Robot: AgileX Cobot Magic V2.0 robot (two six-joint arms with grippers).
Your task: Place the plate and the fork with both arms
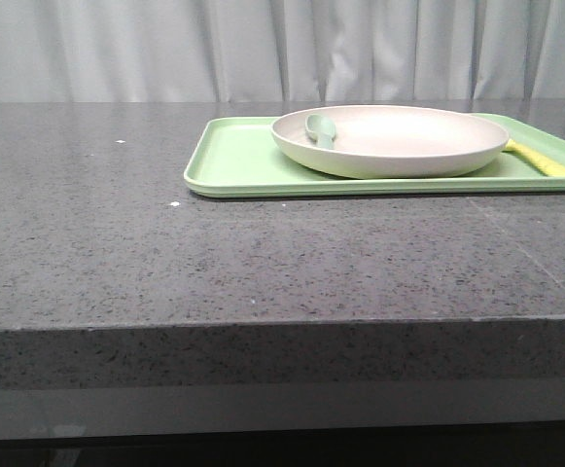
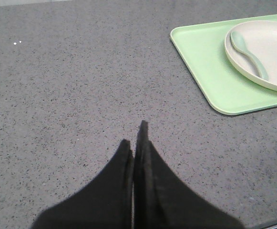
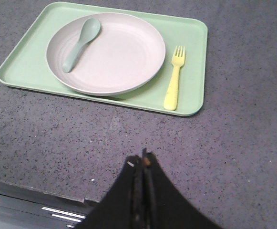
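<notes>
The cream plate (image 1: 389, 139) sits on the light-green tray (image 1: 233, 161) at the back right of the table; it also shows in the left wrist view (image 2: 271, 45) and the right wrist view (image 3: 114, 52). A grey-green spoon (image 3: 78, 44) lies in the plate. The pale yellow fork (image 3: 175, 78) lies on the tray beside the plate, tines away from my right gripper; its handle shows in the front view (image 1: 545, 162). My left gripper (image 2: 134, 138) is shut and empty over bare table, well short of the tray. My right gripper (image 3: 141, 160) is shut and empty, short of the tray.
The grey speckled stone table (image 1: 165, 263) has its front edge near the camera (image 1: 263, 326). The table edge also shows close by my right gripper (image 3: 38, 191). A white curtain (image 1: 263, 49) hangs behind the table.
</notes>
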